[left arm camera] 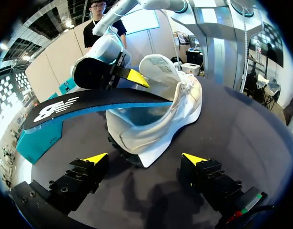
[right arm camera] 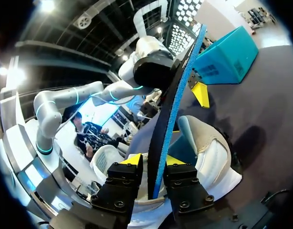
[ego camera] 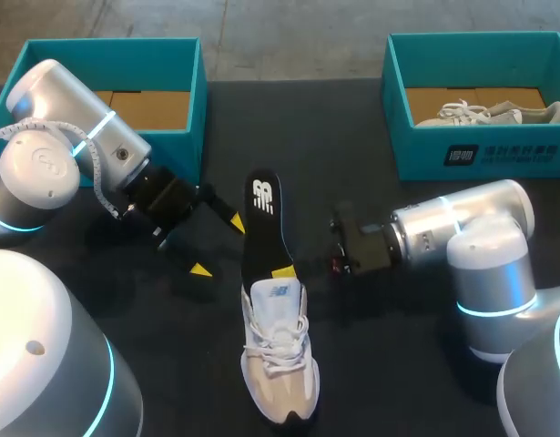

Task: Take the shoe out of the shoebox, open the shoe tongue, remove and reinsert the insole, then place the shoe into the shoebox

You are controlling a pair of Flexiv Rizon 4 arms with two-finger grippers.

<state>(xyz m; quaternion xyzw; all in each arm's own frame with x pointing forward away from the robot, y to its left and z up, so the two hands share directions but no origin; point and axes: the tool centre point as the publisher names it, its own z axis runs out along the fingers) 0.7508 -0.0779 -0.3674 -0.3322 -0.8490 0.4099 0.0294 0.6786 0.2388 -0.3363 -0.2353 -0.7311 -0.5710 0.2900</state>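
Insole sticks partway out of the white shoe, far end raised over the bench. Right tool is part open around the insole's edge. Shoe sits upright mid-bench. Left tool is released, fingers spread, near the shoe and touching nothing.

Left arm comes in from the left side with its wrist angled in toward the middle, and the left gripper sits low with its yellow tips spread wide and nothing between them. Right arm reaches in pretty much level from the right, forearm pointing across. The right gripper has both fingers part open around the edge of the insole, one on either side.
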